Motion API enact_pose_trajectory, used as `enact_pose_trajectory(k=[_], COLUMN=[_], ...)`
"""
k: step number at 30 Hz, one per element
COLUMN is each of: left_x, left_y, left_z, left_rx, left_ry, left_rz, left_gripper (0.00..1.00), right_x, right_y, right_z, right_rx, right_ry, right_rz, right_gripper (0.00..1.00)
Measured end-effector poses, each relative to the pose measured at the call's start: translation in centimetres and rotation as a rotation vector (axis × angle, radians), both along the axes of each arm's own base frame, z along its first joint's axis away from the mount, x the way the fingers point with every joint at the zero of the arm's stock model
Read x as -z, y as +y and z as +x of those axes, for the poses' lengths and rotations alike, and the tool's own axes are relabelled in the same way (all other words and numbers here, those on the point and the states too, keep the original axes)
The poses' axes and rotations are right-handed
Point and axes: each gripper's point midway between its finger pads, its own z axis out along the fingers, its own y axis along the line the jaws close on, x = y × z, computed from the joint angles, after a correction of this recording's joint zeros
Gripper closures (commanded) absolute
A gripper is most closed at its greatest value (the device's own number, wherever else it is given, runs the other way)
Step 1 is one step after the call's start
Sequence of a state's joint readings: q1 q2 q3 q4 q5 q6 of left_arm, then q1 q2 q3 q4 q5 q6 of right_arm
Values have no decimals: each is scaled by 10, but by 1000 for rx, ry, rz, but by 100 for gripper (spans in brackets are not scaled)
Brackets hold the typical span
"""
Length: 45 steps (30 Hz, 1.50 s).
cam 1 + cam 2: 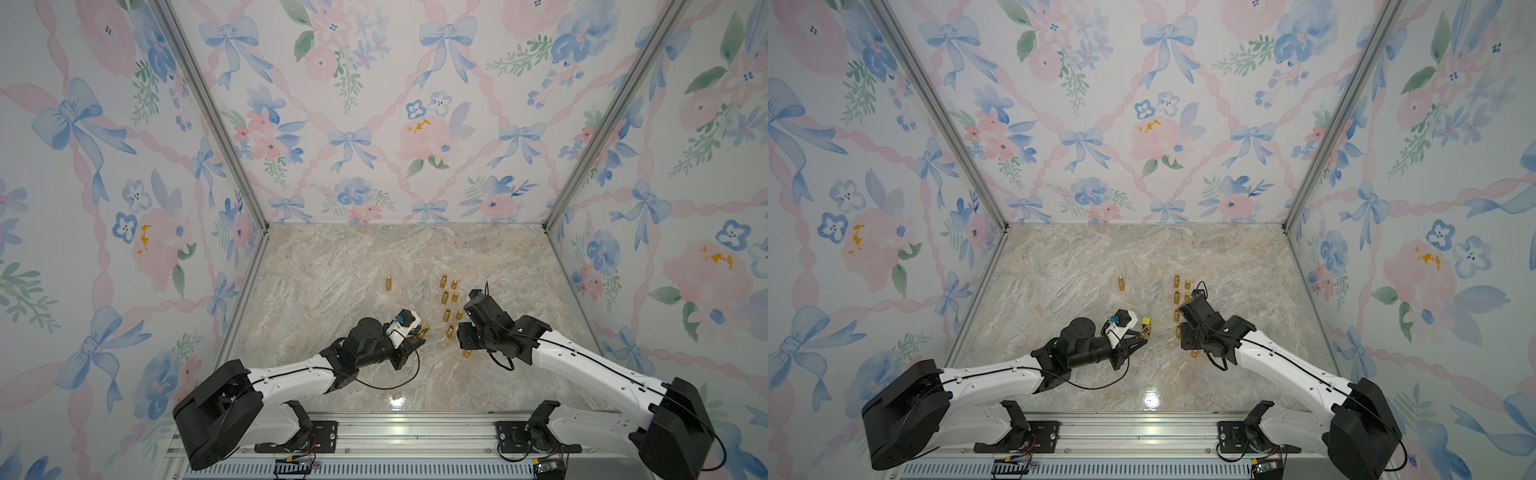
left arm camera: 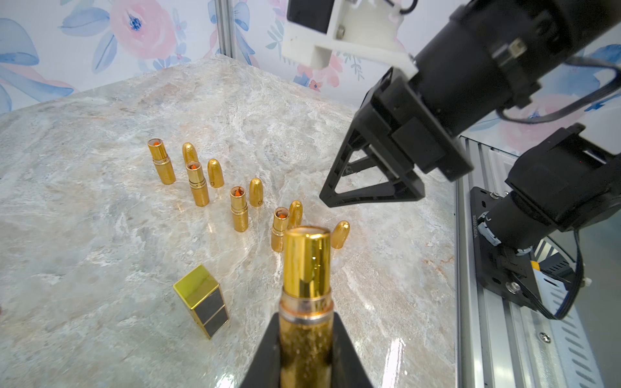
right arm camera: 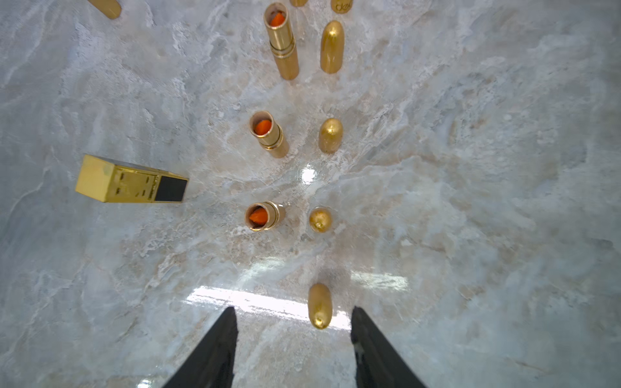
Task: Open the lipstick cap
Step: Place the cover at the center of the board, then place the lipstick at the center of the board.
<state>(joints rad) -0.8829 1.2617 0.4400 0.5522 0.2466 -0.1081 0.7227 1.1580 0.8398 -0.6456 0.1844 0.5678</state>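
One gold lipstick (image 2: 306, 268) is being squeezed tight by the left gripper (image 2: 306, 339). It is being held up off the marble table (image 1: 332, 266), near the middle and just left of the rows. Its shiny top part is being shown bare, with no cap on it. A gold cap (image 3: 320, 305) is being left standing on the table at the near end of the rows. It is being seen between the fingers (image 3: 215, 352) of the right gripper (image 3: 293, 312), which are being held apart and are touching nothing. Four open lipsticks (image 2: 239, 210) with orange tips are being kept upright in a row, and four loose caps (image 2: 256, 191) are being kept just right of them, one beside each. A square gold and black lipstick (image 2: 201, 300) is being left standing to the left of that row.
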Motion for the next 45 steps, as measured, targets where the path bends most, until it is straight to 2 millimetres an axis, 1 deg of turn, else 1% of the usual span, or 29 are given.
enact_pose_trajectory(k=[1, 4, 7, 12, 16, 19, 25, 36, 41, 45], left_x=[0, -1, -2, -5, -8, -9, -9, -12, -12, -12], left_y=[-2, -9, -15, -22, -24, -25, -27, -28, -27, -27], left_z=[-1, -2, -2, -2, -2, -3, -6, -4, -2, -2], left_rx=[5, 17, 26, 32, 36, 40, 48, 43, 32, 28], left_ry=[1, 1, -1, -7, -12, -13, -13, -18, -22, -23], left_rz=[1, 4, 4, 2, -2, -3, -3, -6, -4, -3], left_gripper=[100, 100, 100, 100, 100, 100, 100, 100, 100, 100], right_x=[-9, -28, -42, -52, -60, -61, -57, -45, -45, -45], right_y=[3, 13, 27, 49, 66, 76, 92, 100, 100, 100], right_z=[0, -6, -16, -31, -33, -33, -29, -27, -27, -26], right_rx=[-10, -47, -100, -158, -173, -176, -185, -192, -197, -202], right_ry=[-3, 10, 43, 118, 151, 173, 213, 239, 237, 232], right_rz=[17, 77, 167, 309, 427, 487, 548, 560, 560, 556], right_gripper=[42, 40, 39, 39, 42, 46, 58, 71, 77, 80])
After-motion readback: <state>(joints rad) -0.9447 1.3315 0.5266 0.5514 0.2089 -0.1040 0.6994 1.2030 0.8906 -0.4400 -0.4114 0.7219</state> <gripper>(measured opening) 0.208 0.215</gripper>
